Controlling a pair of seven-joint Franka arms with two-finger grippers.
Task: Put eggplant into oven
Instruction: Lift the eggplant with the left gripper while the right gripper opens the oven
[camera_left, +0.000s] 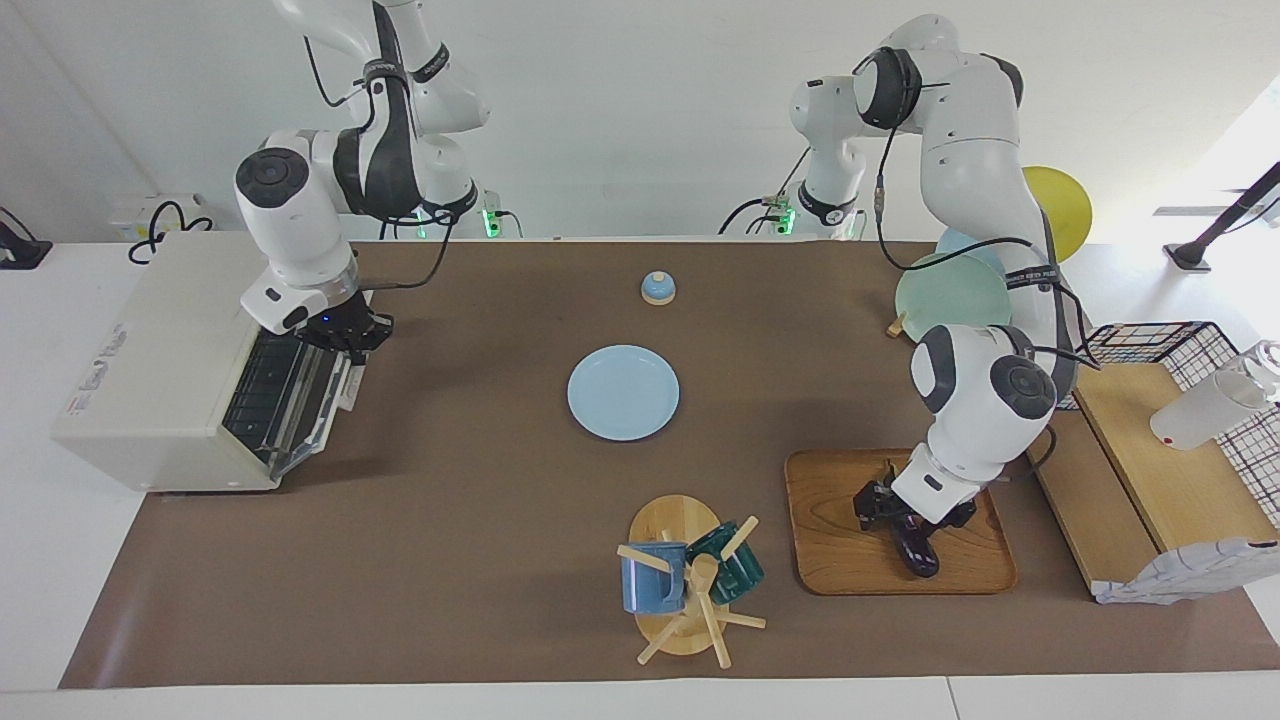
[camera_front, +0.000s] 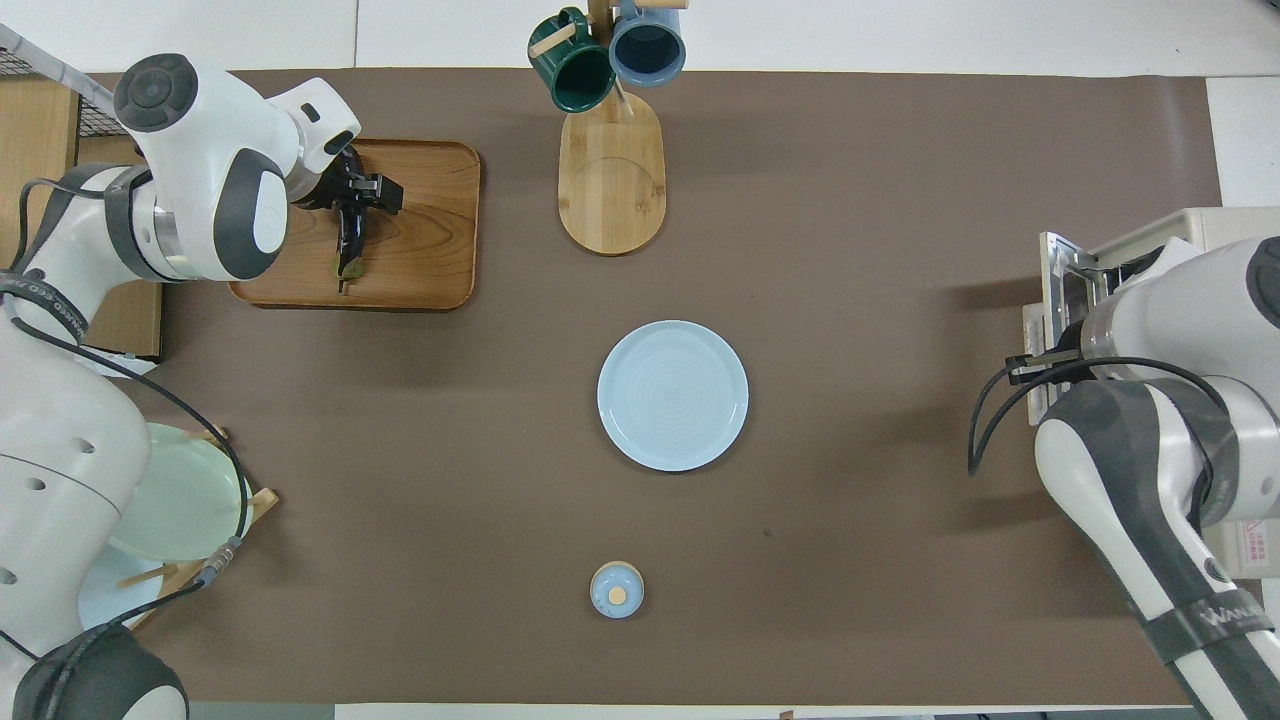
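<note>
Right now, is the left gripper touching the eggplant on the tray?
Not touching yet. In the facing view the left gripper is down at the eggplant, fingers either side but not yet closed on it; the eggplant lies on the wooden tray.

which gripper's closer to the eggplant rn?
Left. The left gripper is down at the eggplant on the wooden tray. The right gripper is at the oven door's handle, at the right arm's end of the table.

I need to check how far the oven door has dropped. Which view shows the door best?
The facing view: the oven shows its door tilted partly down with the right gripper at its top edge. In the overhead view the right arm hides most of the door.
</note>
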